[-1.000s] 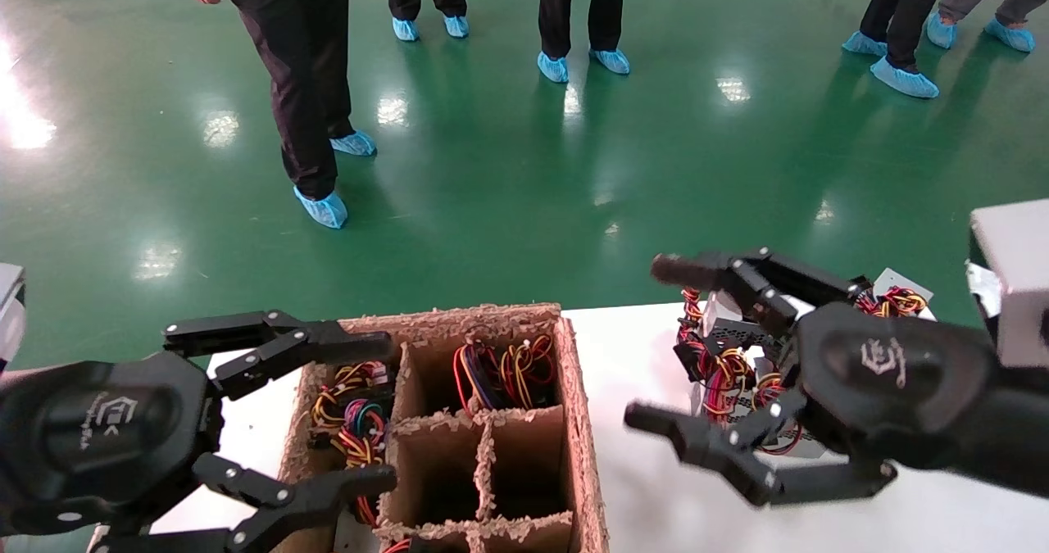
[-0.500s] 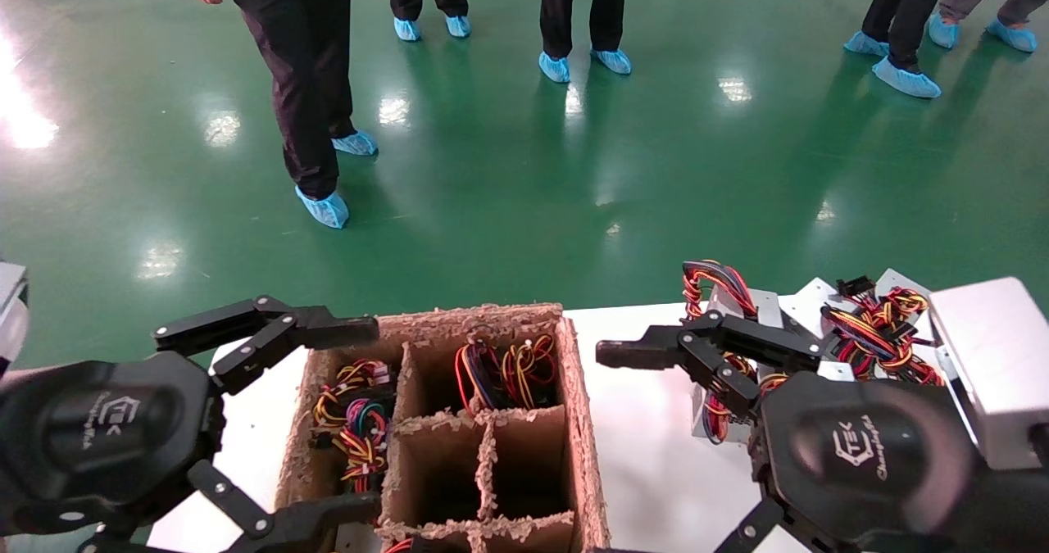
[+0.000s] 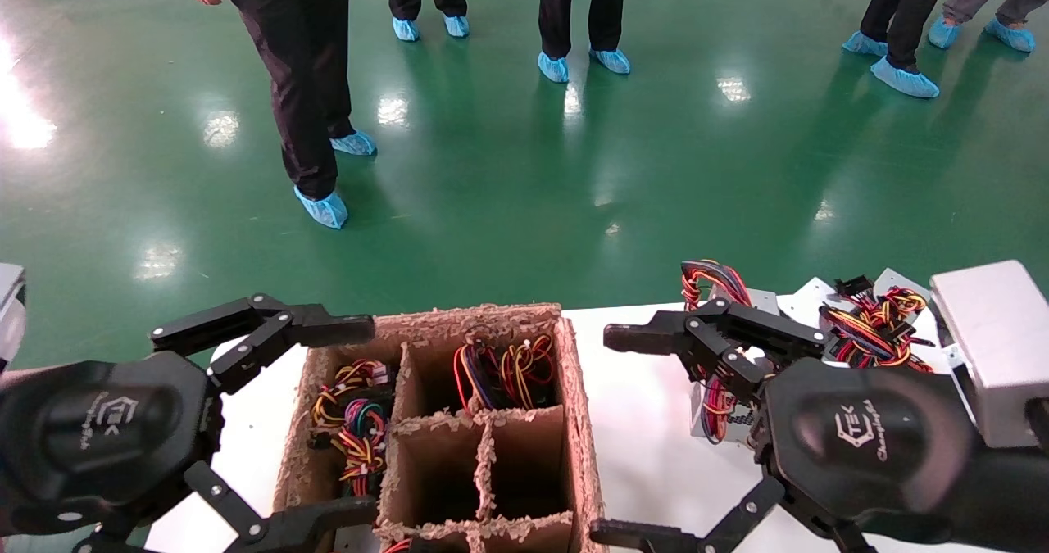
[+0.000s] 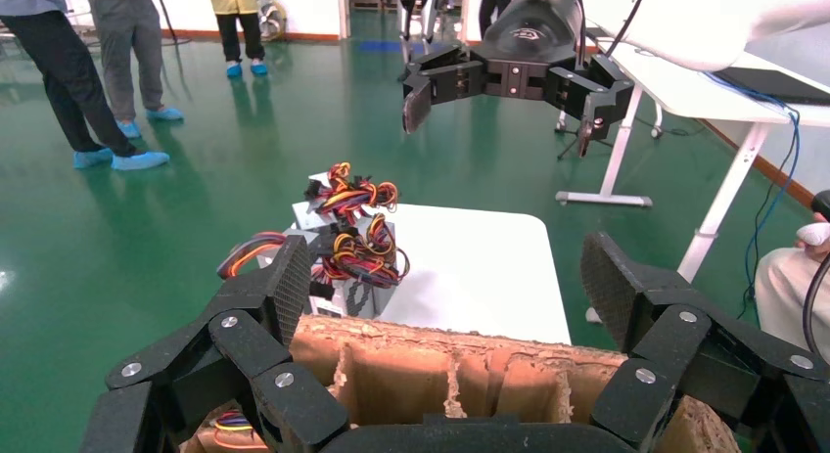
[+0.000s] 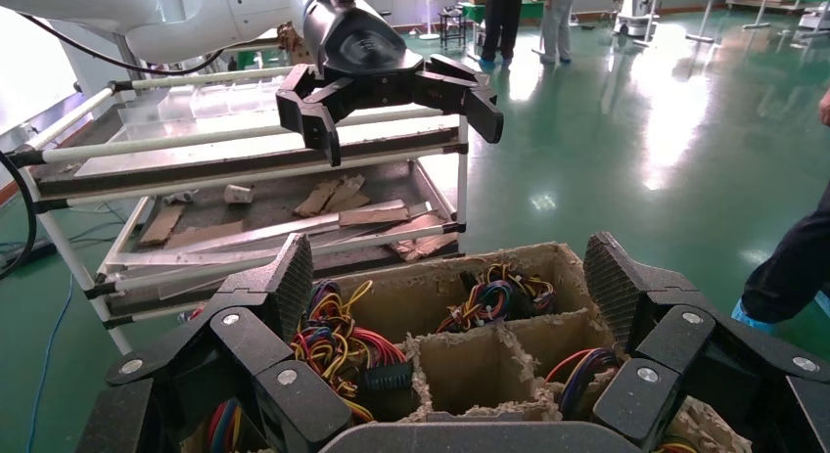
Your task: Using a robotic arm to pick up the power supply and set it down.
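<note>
Compared with a second earlier, the right gripper (image 3: 631, 434) has swung back from above the loose power supplies toward the robot's body and now hangs just right of the cardboard box (image 3: 586, 422), fingers spread wide and holding nothing. Left gripper (image 3: 348, 422): also spread wide and empty, over the box's left edge; it has shifted only slightly.

Cardboard box, nearest: its left and far compartments hold bundles of coloured wires (image 3: 352, 422); the middle compartments appear empty.

Right of the box, on the white table (image 3: 647, 455): the power supply (image 3: 737, 356), a silver-grey perforated case with red, yellow and black leads, lying among others alike and partly hidden behind the right gripper's upper finger.

Risk, as a judgement: the leads of neighbouring units look intertwined, so lifting one case could drag another along or off the table edge; a grasp that closes on wires instead of metal would likely slip.

Beyond the box: a glossy green floor (image 3: 508, 176) with light reflections, where several standing people (image 3: 295, 70) wear blue shoe covers.
</note>
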Available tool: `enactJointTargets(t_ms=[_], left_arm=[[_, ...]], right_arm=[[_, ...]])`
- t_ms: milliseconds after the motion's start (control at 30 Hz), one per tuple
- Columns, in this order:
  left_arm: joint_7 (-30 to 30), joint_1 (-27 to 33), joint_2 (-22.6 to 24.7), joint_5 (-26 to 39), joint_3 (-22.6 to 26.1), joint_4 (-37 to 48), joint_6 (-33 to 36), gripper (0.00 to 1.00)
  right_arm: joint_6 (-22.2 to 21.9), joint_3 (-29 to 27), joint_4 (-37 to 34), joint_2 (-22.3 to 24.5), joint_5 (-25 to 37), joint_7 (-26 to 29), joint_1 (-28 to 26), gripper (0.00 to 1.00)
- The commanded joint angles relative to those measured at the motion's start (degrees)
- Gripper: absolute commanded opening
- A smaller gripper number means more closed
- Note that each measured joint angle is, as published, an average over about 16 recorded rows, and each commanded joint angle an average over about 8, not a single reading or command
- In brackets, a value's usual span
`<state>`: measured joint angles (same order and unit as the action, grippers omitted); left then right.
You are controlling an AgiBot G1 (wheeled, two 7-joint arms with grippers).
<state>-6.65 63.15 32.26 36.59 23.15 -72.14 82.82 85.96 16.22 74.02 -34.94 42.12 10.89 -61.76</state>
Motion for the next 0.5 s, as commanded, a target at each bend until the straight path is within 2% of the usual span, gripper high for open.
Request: enactJointTargets(t_ms=[33, 500], left_arm=[[0.00, 0.00, 0.00, 0.00, 0.00, 0.00, 0.00, 1.00], [0.00, 0.00, 0.00, 0.00, 0.00, 0.00, 0.00, 1.00]], right_arm=[[-0.07, -0.05, -0.11, -0.01, -0.06, -0.04, 0.05, 1.00], [-0.23, -0.16, -0.41, -0.06, -0.22, -0.11, 0.18, 1.00]])
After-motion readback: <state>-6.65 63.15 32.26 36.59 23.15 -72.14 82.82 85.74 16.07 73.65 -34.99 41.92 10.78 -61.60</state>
